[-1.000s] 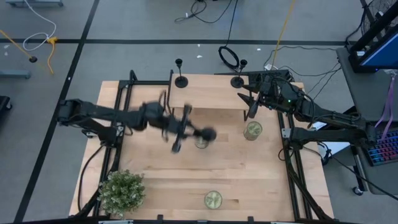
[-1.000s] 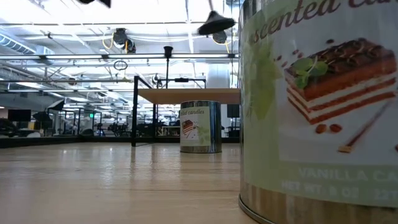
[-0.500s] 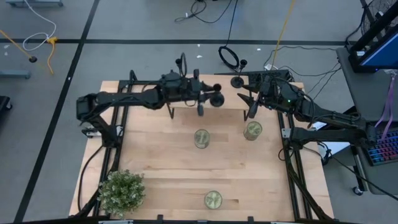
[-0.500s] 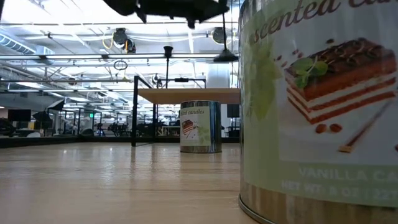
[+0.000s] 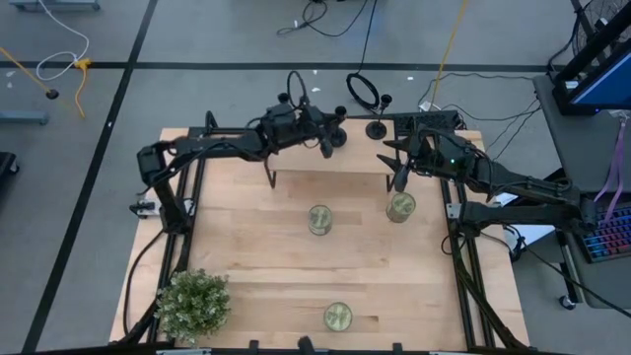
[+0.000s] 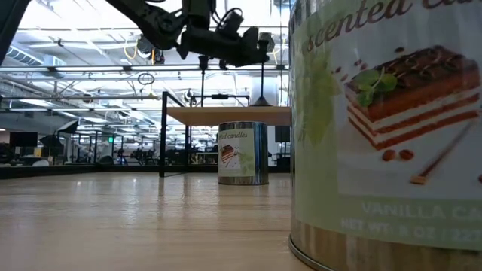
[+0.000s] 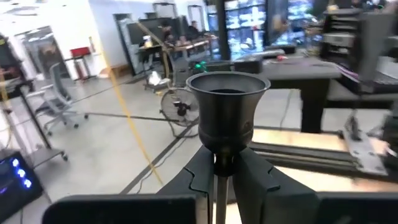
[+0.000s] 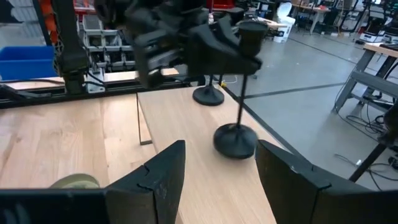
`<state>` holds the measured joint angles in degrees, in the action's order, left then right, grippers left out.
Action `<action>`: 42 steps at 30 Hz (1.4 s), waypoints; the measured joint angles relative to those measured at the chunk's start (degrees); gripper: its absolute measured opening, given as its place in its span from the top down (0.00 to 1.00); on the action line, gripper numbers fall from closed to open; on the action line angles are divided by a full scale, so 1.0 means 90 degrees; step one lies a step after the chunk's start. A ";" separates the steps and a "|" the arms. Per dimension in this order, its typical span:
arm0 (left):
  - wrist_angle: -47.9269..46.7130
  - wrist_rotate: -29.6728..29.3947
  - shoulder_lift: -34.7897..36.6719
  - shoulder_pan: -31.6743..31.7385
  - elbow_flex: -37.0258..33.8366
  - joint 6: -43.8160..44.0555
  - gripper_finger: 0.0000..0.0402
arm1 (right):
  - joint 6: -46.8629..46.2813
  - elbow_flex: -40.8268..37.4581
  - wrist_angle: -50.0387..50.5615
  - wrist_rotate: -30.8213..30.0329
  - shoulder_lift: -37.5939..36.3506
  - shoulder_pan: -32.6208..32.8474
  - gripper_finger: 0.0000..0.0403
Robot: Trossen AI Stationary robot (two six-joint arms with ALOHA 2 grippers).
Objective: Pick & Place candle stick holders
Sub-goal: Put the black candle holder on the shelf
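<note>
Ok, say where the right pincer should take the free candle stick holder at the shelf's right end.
Candle stick holder: probably pinch the thin upright stem between base and cup, coming level from the right, where the open right pincer waits.

Likely a robotics lab — grey floor, loose cables (image 5: 325,15), metal racks (image 8: 68,37), wooden table (image 5: 256,266)

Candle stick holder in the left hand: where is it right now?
In the high view the held candle stick holder is over the raised shelf at the table's far edge, clamped in the left hand, between two other holders.
</note>
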<state>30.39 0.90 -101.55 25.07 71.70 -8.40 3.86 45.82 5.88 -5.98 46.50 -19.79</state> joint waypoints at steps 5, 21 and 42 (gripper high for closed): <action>0.0038 -0.0007 -0.0014 0.0249 0.0000 0.0238 0.87 | 0.0002 0.0000 0.0022 0.0002 0.0000 0.0000 0.54; -0.0269 0.0107 -0.0014 0.0459 -0.0002 0.0162 0.81 | -0.0015 0.0000 0.0134 0.0018 0.0000 0.0000 0.54; -0.1354 -0.0096 -0.0014 0.0516 -0.0002 0.0132 0.79 | 0.0131 0.0000 0.0756 0.0027 0.0002 0.0002 0.43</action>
<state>18.20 0.03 -101.67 29.71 71.68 -7.21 5.03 45.82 12.69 -5.74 46.52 -19.77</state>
